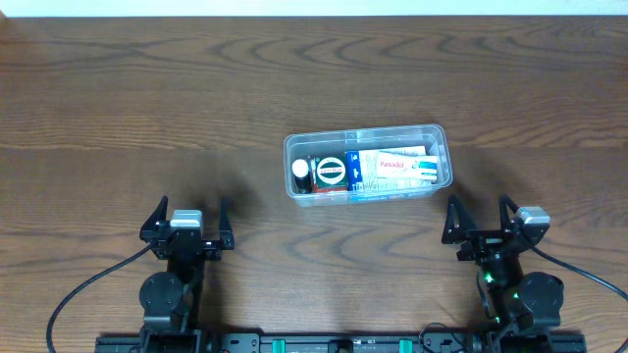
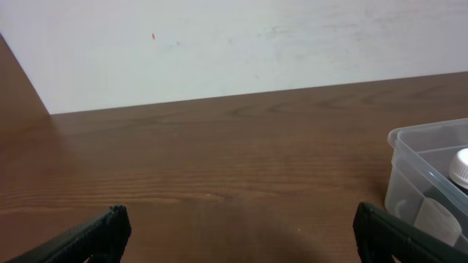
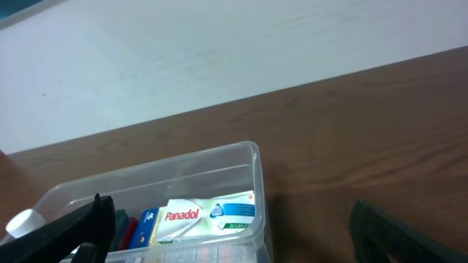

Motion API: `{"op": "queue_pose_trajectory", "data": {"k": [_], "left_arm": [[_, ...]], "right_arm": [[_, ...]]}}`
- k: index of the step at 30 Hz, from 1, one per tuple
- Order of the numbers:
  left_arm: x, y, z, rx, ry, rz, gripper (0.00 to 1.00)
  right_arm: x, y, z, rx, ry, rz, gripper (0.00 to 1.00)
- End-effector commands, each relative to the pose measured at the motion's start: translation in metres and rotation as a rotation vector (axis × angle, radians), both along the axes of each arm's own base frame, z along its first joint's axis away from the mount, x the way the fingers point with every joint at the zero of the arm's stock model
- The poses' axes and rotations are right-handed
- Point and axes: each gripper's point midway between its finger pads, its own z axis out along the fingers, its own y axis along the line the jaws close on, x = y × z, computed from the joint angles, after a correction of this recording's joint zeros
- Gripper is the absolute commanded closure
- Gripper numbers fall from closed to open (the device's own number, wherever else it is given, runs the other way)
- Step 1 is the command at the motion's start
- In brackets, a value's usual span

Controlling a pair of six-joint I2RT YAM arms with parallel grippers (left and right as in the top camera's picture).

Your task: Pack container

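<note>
Clear container [image 1: 365,133] on the table, ahead of and between both arms: forward-left of the right gripper [image 1: 479,209], farther forward-right of the left gripper [image 1: 191,211]. Both fingers spread apart, holding nothing. Inside, Panadol box [image 1: 394,164] and white-capped bottle [image 1: 301,170].

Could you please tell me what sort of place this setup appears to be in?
Likely a robotics lab bench: a left gripper and right gripper at a wooden table, a plain white wall behind, and a container packed with medicine boxes.
</note>
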Motion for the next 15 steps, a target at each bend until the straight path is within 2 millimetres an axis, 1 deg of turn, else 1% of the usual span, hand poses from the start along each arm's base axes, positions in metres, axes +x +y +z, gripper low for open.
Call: {"op": "queue_pose_trajectory", "data": {"k": [1, 4, 7, 11, 15], "left_arm": [[-0.001, 0.006, -0.017, -0.003, 0.051, 0.032, 0.02], [-0.001, 0.006, -0.017, -0.003, 0.051, 0.032, 0.02], [-0.001, 0.006, -0.017, -0.003, 0.051, 0.031, 0.02], [-0.001, 0.006, -0.017, -0.003, 0.051, 0.032, 0.02], [-0.001, 0.006, -0.017, -0.003, 0.051, 0.032, 0.02]], "right_arm": [[0.001, 0.001, -0.008, -0.019, 0.001, 0.004, 0.01], [0.002, -0.005, -0.016, -0.004, 0.019, -0.034, 0.01], [0.003, -0.007, -0.022, -0.003, 0.028, -0.045, 0.01], [0.002, -0.009, -0.017, -0.003, 0.008, -0.056, 0.01], [0.002, -0.009, -0.018, -0.002, 0.009, -0.055, 0.01]]}}
